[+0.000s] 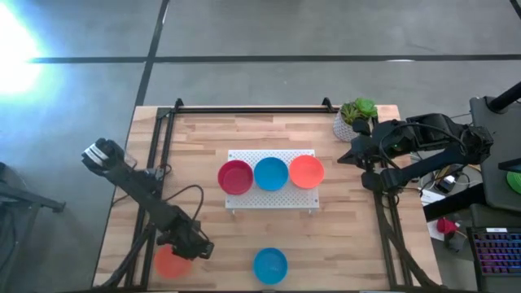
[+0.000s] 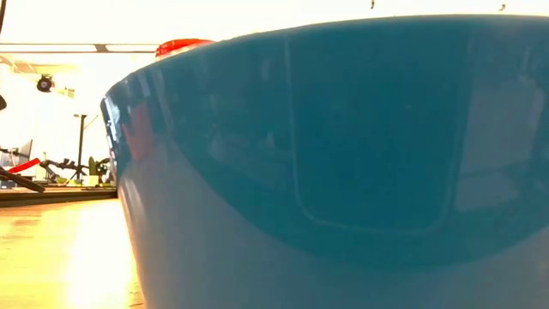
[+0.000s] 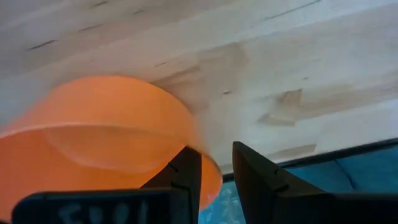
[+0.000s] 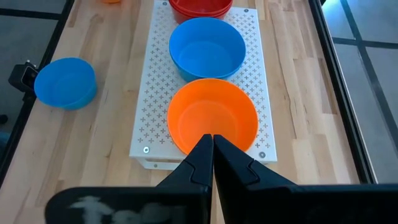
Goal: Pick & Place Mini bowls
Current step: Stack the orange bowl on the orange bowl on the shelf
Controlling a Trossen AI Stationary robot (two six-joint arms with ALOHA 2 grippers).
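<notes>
Four mini bowls sit on the white perforated board (image 1: 270,195): two nested red (image 1: 235,177) ones, then a blue (image 1: 271,173) and an orange (image 1: 306,171) in a row. A second blue bowl (image 1: 270,265) rests on the wood near the table's near edge and fills the low view (image 2: 343,172). A second orange bowl (image 1: 169,263) sits at the near-left corner. My left gripper (image 1: 182,252) is open beside it, its fingers astride the rim (image 3: 213,177). My right gripper (image 1: 342,156) is shut and waits at the right side, pointing toward the board (image 4: 212,142). My left gripper (image 3: 216,168) stands astride the orange bowl's rim, on the side toward the table's right. One finger (image 3: 186,177) is over the bowl's inside and the other (image 3: 255,177) is outside. A gap shows beside the outer finger. I cannot tell whether the inner finger touches the bowl.
A white pot with a green plant (image 1: 356,115) stands at the far-right corner, close to my right arm. A black frame rail (image 1: 248,107) runs along the far edge and down both sides. The table's near-left edge (image 3: 323,155) lies close to the orange bowl.
</notes>
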